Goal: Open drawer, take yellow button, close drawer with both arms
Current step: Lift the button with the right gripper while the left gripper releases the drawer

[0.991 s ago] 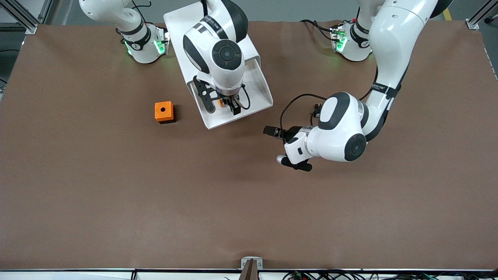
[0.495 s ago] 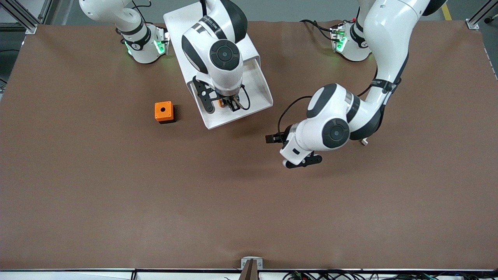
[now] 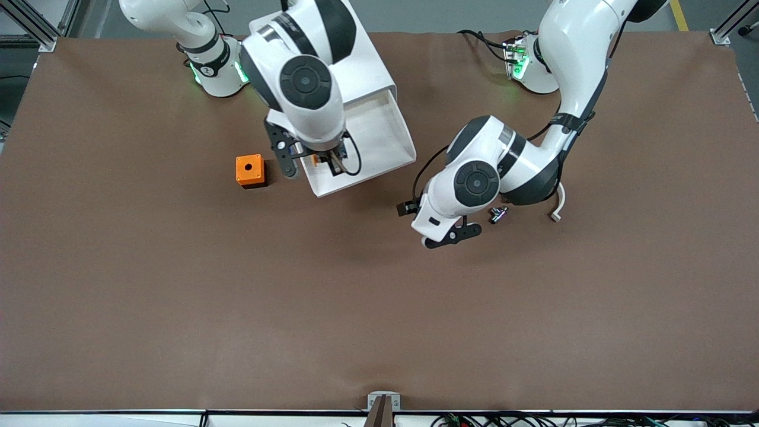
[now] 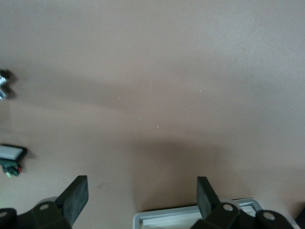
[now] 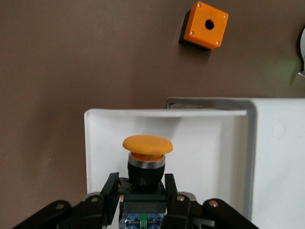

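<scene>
The drawer [image 3: 388,139] stands pulled out of the white cabinet [image 3: 364,65], and it also fills the right wrist view as a white tray [image 5: 209,143]. My right gripper [image 3: 328,163] hangs over the drawer's corner nearest the orange cube. In the right wrist view this gripper [image 5: 143,191] is shut on the button [image 5: 147,145], gripping its black body below the orange cap. My left gripper [image 3: 428,222] is over bare table beside the drawer's front, toward the left arm's end. Its fingers [image 4: 76,195] stand wide open with nothing between them, and a drawer corner [image 4: 190,215] shows there.
An orange cube [image 3: 249,171] with a hole sits on the table beside the drawer, toward the right arm's end. A small black and silver piece [image 3: 497,214] and a white piece [image 3: 557,209] lie under the left arm. A small black piece with a white face [image 4: 10,153] shows in the left wrist view.
My right gripper shut on the button and rose with it, shifting toward the orange cube. The left arm swung round, uncovering the small piece beneath it.
</scene>
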Available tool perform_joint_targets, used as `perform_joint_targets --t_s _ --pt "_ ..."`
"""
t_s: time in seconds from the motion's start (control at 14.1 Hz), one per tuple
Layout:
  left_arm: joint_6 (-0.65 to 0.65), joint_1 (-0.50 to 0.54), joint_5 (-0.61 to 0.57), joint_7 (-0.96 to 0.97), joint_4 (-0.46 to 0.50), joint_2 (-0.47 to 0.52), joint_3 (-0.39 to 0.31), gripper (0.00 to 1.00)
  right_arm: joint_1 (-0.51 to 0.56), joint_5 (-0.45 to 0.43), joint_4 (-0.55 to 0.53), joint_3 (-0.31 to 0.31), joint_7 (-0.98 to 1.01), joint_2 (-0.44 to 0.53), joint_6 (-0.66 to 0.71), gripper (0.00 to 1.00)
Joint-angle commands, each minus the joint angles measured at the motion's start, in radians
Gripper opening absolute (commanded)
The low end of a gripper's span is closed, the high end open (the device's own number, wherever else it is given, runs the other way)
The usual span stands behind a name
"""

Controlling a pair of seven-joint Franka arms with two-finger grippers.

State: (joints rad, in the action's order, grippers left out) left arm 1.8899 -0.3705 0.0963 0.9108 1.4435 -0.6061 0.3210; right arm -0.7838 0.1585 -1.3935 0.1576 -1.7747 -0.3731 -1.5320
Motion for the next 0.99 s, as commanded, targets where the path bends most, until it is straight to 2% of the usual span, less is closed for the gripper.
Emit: perform_joint_targets --t_s 0.0,0.21,0.5,0.71,0.92 --pt "0.046 -0.06 -0.024 0.094 0.001 -0.007 -0.016 1.0 0.101 0.021 0.096 -0.009 0.177 0.009 0.126 0.07" --pt "0.067 -0.111 -0.113 0.19 0.005 -0.018 -0.013 1.0 0.248 0.01 0.094 0.0 0.583 0.066 0.203 0.07" --pt "0.067 -0.151 -0.109 0.278 0.003 -0.011 -0.006 1.0 0.476 -0.029 0.076 0.0 1.066 0.08 0.225 0.07" --pt "0.067 -0.157 -0.08 0.354 0.003 -0.009 0.029 1.0 0.618 -0.059 0.018 0.0 1.381 0.075 0.169 0.07" --pt "0.067 -0.185 -0.079 0.416 0.003 -0.008 0.059 1.0 0.67 -0.164 -0.064 0.0 1.572 0.079 0.06 0.07"
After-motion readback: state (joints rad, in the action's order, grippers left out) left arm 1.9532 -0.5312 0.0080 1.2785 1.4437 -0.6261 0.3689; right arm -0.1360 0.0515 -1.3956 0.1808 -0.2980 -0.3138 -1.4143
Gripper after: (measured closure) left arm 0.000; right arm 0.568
